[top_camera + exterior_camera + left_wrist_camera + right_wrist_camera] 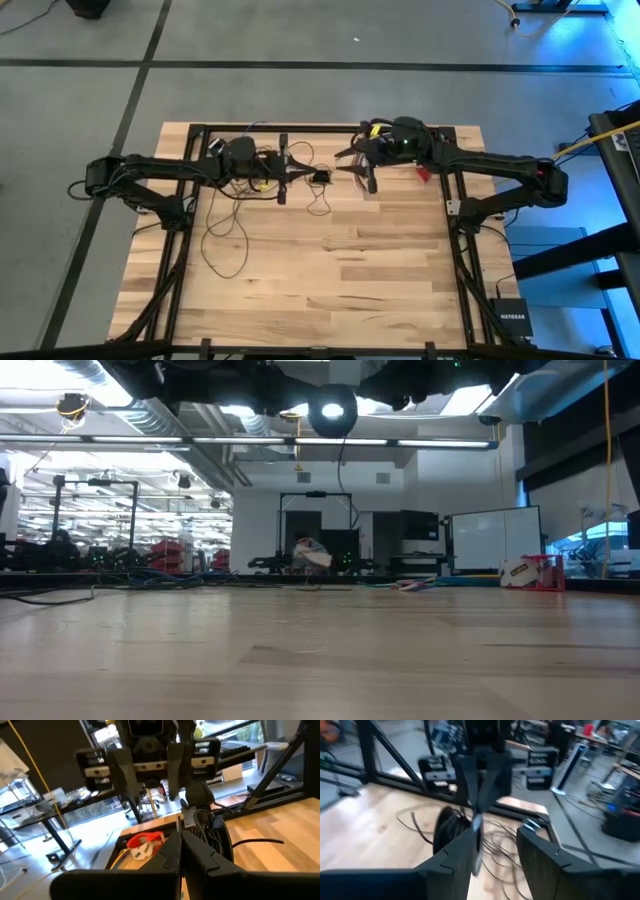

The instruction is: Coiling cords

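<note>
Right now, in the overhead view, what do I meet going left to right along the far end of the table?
Left arm's shoulder end → left gripper, shut on the cords → small black puck → right gripper, open → red item → right arm's base.

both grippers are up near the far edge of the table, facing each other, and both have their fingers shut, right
Not quite. The left gripper is shut, but the right gripper stands open, as the right wrist view shows. They do face each other near the table's far edge.
</note>
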Available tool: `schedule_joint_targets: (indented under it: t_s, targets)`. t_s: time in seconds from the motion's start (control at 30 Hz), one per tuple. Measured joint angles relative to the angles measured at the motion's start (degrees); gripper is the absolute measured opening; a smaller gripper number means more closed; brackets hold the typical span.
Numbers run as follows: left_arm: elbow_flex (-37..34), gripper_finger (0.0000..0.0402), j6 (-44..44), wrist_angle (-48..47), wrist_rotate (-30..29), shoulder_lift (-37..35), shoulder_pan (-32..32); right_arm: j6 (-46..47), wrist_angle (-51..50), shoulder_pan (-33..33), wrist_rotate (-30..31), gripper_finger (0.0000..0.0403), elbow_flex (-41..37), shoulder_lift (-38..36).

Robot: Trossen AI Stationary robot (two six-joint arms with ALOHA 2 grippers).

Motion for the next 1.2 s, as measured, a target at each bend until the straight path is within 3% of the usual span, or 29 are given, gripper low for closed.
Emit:
schedule_joint_targets:
  t_s: [0.23,0.4,0.67,0.93,1.2]
  targets:
    - [0.02,0.0,-3.22,2.55,-0.26,0.0,-0.23,1.35,2.88,2.23,-0.33,0.0156,0.0,4.03]
    - [0.02,0.0,-3.54,3.75,-0.31,0.0,-0.24,1.31,4.72,2.38,3.59,0.0146,0.0,6.05]
    - [0.02,0.0,-3.31,4.09,-0.33,0.0,-0.24,1.27,8.01,2.38,3.1,0.0094,0.04,6.07]
    - [0.02,0.0,-3.25,4.36,-0.57,0.0,-0.22,0.49,8.3,2.4,4.11,0.0012,0.09,8.32]
    - [0.03,0.0,-4.66,4.81,-0.44,-0.04,-0.22,-2.4,9.94,2.38,4.92,0.0006,0.02,8.2]
